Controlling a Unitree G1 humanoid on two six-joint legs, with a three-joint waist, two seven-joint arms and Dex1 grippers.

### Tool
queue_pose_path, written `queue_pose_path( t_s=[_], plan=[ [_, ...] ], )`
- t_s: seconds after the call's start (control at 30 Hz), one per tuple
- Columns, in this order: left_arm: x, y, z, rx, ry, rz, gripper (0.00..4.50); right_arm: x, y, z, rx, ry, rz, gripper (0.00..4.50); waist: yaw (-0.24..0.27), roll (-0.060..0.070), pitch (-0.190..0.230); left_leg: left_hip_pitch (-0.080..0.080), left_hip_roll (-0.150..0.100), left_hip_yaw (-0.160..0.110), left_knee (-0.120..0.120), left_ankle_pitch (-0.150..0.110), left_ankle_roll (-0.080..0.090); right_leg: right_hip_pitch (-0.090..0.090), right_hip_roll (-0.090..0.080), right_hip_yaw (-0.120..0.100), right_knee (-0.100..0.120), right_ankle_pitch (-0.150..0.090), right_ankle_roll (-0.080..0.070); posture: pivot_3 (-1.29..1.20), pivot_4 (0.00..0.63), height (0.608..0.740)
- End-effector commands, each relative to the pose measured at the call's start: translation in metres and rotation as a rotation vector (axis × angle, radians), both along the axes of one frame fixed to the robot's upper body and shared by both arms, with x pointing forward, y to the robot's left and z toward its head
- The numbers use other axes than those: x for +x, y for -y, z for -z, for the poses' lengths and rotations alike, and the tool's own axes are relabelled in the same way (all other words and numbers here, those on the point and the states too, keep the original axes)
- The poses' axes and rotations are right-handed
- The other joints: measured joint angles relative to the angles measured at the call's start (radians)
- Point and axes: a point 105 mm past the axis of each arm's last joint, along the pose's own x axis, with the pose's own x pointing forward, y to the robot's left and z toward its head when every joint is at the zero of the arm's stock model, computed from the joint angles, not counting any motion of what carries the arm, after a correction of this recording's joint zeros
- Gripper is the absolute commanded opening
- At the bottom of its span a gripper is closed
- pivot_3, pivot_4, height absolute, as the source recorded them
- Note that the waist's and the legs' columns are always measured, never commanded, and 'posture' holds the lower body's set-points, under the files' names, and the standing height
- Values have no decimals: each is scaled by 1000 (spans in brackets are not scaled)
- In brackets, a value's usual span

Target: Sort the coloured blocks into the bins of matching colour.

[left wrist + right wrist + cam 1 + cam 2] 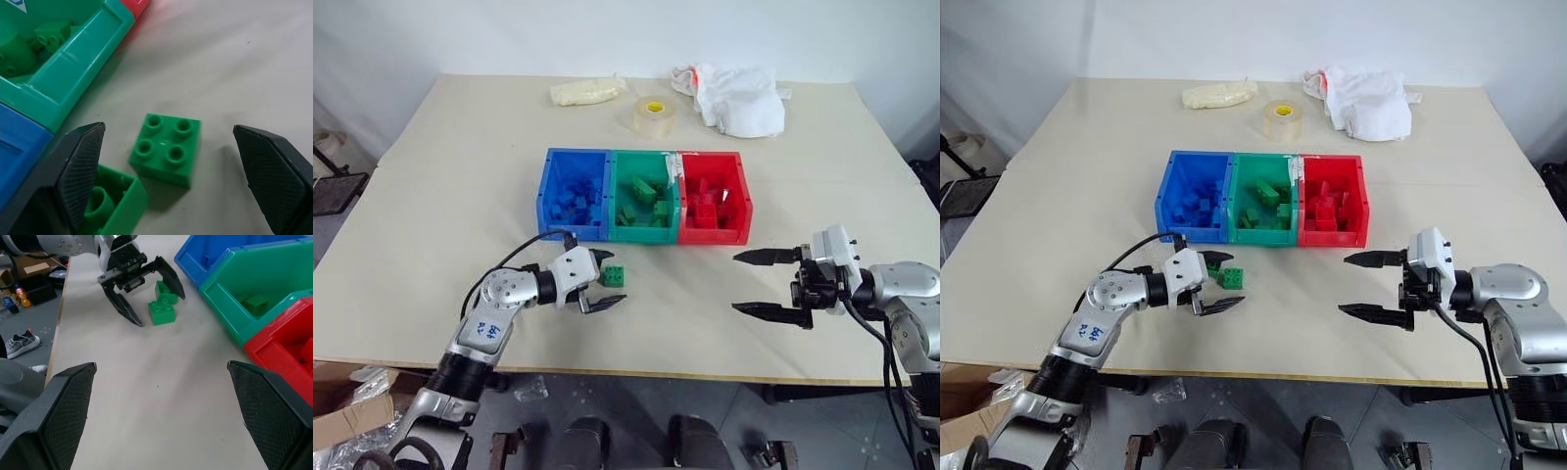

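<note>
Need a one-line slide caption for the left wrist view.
Open left gripper straddles two small green studded plastic bricks beside the green plastic bin.

Three joined rectangular plastic bins stand in a row: one blue (pixel 551 186), one green (pixel 615 232), one red (pixel 741 196). Two small green studded plastic bricks (pixel 167 149) lie outside them. One clear tape roll (pixel 653 116). Bricks inside the bins are too piled to count.

You get bright, even light; soft shadows sit under the table (pixel 431 176) at six o'clock.
</note>
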Motion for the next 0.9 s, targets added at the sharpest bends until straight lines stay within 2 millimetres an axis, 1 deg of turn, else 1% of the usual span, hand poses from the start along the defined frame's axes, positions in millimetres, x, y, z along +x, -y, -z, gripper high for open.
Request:
queue_pose_path(
  t_s=[0.03, 0.17, 0.27, 0.33, 0.47, 0.53, 0.63, 0.73, 0.9],
  plan=[
    [4, 1, -2, 50, 2, 23, 4468, -4, 2, -14, 25, 65, 16, 4500, 2, 0, 0, 0, 0, 0, 0, 0, 0, 0, 0, 0, 0, 0, 0, 0, 150, 740],
    [3, 5, 0, 87, -15, 70, 4468, -6, 2, -16, 54, 80, 29, 4500, 0, 0, 0, 0, 0, 0, 0, 0, 0, 0, 0, 0, 0, 0, 0, 0, 150, 740],
    [4, 5, 0, 90, -17, 77, 3924, -7, 2, -15, 61, 81, 37, 4500, 0, 0, 0, 0, 0, 0, 0, 0, 0, 0, 0, -1, 0, 0, 0, 0, 150, 740],
    [4, 5, 1, 93, -22, 82, 3377, -6, 2, -16, 70, 87, 42, 4500, 0, 0, 0, 0, 0, 0, 0, 0, 0, 0, 0, 0, 1, 0, 0, 0, 150, 740],
    [5, 5, -1, 89, -20, 92, 2097, -6, 3, -18, 92, 94, 45, 4500, 0, 0, 0, 0, 0, 0, 0, 0, 0, 0, 0, 0, 1, 0, 0, 0, 150, 740],
    [8, 7, -6, 59, -6, 79, 1513, -5, 4, -19, 109, 98, 54, 4500, 0, 0, 0, 0, 0, 0, 0, 0, 0, 0, 0, 0, 1, 0, 0, 0, 150, 740],
    [9, 17, -25, -23, 31, 80, 1513, -4, 6, -20, 127, 100, 68, 4500, 2, 0, 0, 0, 0, 0, 0, 0, 0, 0, 0, 0, 1, 0, 0, 0, 150, 740],
    [12, 28, -52, -126, 79, 58, 1513, -2, 10, -22, 136, 106, 90, 4500, 3, 0, 0, 0, 0, -1, 1, 0, 0, 0, 0, 0, 1, 0, 0, 0, 150, 740],
    [24, 40, -89, -248, 153, 2, 1513, 4, 15, -28, 135, 124, 124, 4500, 2, -1, 0, 0, 0, -1, 1, 0, 0, 0, 0, 0, 1, 0, 0, 0, 150, 740]
  ],
)
